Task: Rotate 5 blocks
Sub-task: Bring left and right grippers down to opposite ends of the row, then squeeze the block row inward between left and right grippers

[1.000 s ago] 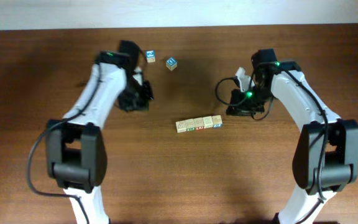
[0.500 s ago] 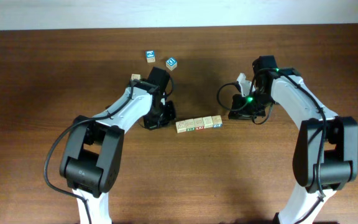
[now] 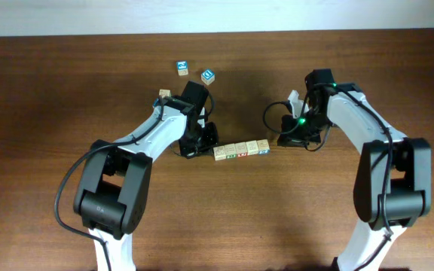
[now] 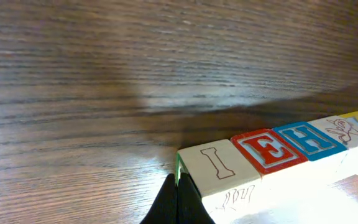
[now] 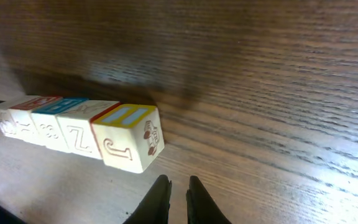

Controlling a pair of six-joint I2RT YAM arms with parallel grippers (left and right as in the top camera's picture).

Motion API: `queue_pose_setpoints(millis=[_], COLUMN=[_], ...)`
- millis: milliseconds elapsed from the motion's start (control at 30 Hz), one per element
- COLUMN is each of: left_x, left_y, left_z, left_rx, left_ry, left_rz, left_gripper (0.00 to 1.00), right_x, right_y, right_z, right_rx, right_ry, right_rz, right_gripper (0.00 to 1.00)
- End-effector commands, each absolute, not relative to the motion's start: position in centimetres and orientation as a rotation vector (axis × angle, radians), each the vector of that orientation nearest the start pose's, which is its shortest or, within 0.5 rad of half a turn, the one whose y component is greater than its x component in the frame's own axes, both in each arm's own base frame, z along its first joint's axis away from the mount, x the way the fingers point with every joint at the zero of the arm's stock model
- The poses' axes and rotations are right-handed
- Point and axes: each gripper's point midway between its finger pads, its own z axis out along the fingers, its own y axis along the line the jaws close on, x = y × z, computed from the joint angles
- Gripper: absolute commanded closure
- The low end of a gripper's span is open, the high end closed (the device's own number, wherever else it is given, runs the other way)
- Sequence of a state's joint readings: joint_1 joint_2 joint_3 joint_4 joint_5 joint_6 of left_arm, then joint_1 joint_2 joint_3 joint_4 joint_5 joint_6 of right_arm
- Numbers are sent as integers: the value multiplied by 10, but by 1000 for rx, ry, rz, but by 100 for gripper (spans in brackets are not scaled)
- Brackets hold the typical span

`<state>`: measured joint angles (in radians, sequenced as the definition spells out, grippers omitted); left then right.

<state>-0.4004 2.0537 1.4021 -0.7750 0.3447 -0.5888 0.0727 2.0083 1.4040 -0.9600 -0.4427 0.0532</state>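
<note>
Blocks in the row: five, in the row of blocks (image 3: 240, 150) lying end to end on the table (image 3: 51, 90) between the two arms.
Loose blocks: at least three, one partly hidden behind the left arm and two blue-topped, well apart from the row at the far side of the table; one (image 3: 181, 68) sits left of the other (image 3: 207, 75).
Arms: two, one at each end of the row.
Left gripper (image 4: 180, 194): fingers pressed together, holding nothing, with the tip right at the left end block; whether it touches, I cannot tell.
Right gripper (image 5: 178, 186): fingers nearly together with a thin gap between them, holding nothing, near the right end of the row but apart from it.
Only the overhead shows: the loose blocks, both arms at once, and the row's slight slant.
Only the left wrist shows: the top faces in order from its end, namely the I block (image 4: 216, 165), a red E (image 4: 267, 149), a blue H (image 4: 308, 138), a line drawing, then a yellow edge.
Only the right wrist shows: the yellow-framed end block (image 5: 129, 140) with its side faces, and bare wood between it and the fingers.
</note>
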Motion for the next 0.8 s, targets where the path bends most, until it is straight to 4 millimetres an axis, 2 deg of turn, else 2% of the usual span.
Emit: queue_pose_setpoints(millis=[0, 200, 367, 433, 667, 767], left_x=[350, 355, 358, 359, 361, 363], left_y=[-217, -216, -214, -212, -204, -200], left_z=[11, 11, 10, 10, 7, 7], left_rx=[-259, -254, -253, -254, -234, -236], left_ry=[3119, 3098, 3086, 3082, 3077, 3073], left_rz=[-613, -596, -577, -555, -481, -468], left_gripper=[100, 100, 100, 100, 99, 99], right_x=[356, 350, 345, 341, 335, 332], right_y=[107, 127, 139, 152, 197, 208], right_z=[19, 16, 16, 18, 18, 18], right_rx=[-52, -132, -107, -136, -68, -81], right_ry=[3126, 3142, 3160, 3158, 3162, 3161], right_rz=[683, 684, 693, 731, 731, 732], right_gripper=[88, 88, 88, 88, 88, 88])
